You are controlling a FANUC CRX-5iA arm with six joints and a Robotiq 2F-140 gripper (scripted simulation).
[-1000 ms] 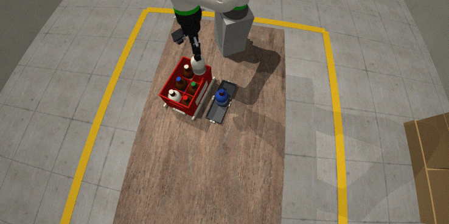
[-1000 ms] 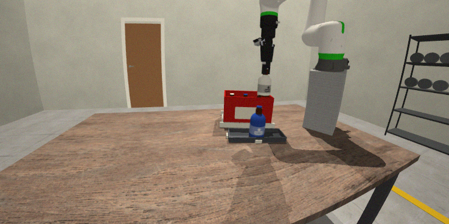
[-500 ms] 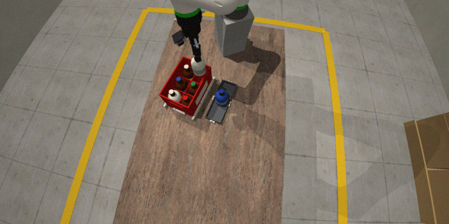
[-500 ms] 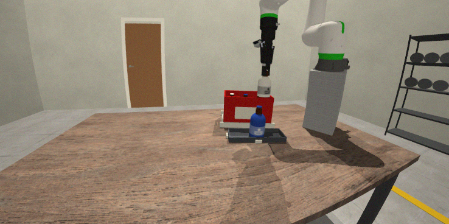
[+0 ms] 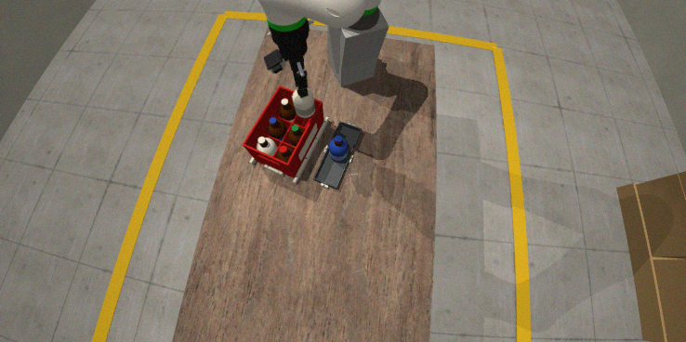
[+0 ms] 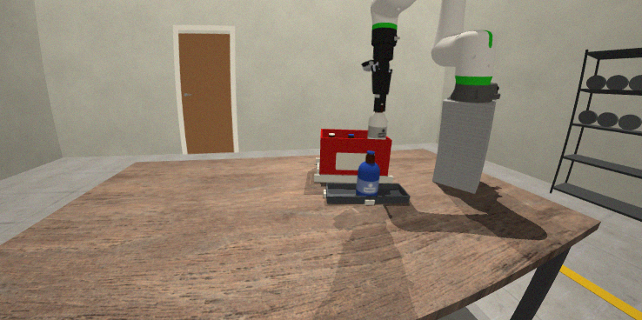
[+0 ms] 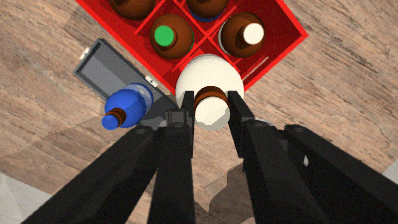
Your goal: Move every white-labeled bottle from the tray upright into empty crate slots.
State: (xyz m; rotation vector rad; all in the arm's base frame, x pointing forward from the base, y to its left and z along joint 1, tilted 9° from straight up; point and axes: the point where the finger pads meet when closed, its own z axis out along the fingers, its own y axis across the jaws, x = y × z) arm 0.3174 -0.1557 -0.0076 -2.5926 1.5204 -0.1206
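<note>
My gripper (image 5: 302, 93) (image 6: 379, 110) (image 7: 210, 105) points down and is shut on the neck of a white bottle (image 5: 304, 105) (image 6: 377, 126) (image 7: 210, 70). This bottle is upright over the crate's corner slot nearest the robot base, its lower end hidden by the near wall in the exterior view. The red crate (image 5: 283, 168) (image 6: 328, 151) stands level. Another white bottle (image 5: 265, 146) stands in its opposite far corner. The dark grey tray (image 5: 329, 174) (image 6: 395, 198) (image 7: 102, 70) lies flat beside the crate and bears an upright blue bottle (image 5: 337, 150) (image 6: 368, 176) (image 7: 127, 106).
Brown bottles fill other crate slots: white-capped (image 5: 286, 109) (image 7: 240, 37) and green-capped (image 5: 295, 134) (image 7: 172, 37) ones adjoin the held bottle's slot; blue-capped (image 5: 276, 127) and red-capped (image 5: 283, 152) ones stand farther along. The robot's grey pedestal (image 5: 358, 59) (image 6: 464, 142) stands behind the tray.
</note>
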